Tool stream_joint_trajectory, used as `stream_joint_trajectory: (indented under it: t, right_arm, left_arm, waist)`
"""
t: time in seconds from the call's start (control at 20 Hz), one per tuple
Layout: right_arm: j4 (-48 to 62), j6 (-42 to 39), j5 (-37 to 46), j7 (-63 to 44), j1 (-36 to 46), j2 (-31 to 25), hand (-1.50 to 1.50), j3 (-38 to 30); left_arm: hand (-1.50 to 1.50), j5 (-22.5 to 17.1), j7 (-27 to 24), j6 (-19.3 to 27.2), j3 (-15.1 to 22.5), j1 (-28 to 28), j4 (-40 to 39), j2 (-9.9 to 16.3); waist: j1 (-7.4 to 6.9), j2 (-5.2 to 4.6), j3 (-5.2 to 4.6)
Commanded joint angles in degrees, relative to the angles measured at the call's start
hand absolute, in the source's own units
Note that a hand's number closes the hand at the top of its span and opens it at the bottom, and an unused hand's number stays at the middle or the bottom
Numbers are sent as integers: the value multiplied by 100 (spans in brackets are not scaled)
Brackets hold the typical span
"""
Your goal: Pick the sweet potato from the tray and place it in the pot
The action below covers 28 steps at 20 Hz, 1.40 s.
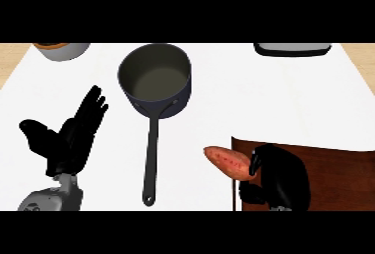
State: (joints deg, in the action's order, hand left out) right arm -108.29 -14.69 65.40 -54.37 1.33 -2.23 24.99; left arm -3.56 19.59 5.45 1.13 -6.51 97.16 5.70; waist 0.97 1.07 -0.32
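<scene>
Orange sweet potato [225, 161] overhanging brown tray [330, 168] — dark pot [156, 79] upright (empty)

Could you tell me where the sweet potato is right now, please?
In the head view, the sweet potato is low and right of centre, at the brown tray's left edge, held by the right hand.
</scene>
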Motion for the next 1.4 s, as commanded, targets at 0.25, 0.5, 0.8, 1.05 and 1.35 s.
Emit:
stream_joint_trajectory:
  t: [0.25, 0.5, 0.8, 1.05, 1.35]
  right_arm:
    - [-1756, -501, 1634, -2460, 798, 217, 150, 2389]
    - [-2206, -1184, 2114, -2455, 1810, 218, 150, 2855]
    - [-2002, -887, 1485, -2409, 2905, 204, 150, 2455]
    - [-1624, -745, 858, -2483, 3586, 214, 150, 1704]
    - [-297, -124, 269, -2524, 4413, 218, 150, 866]
  left_arm:
    - [0, 50, -98, -26, 54, -79, -96, -45]
    - [0, 130, 98, 135, 104, -356, -99, -148]
    - [0, 51, -119, -93, 187, -65, -128, -137]
    - [0, 93, -59, -38, 184, -215, -192, -156]
    - [0, 72, 27, -56, 273, -434, -255, -245]
  waist:
    - [-73, -56, 12]
    - [-73, -59, 9]
    - [-229, -62, 1]
    - [-259, -73, 1]
    - [-383, -117, 4]
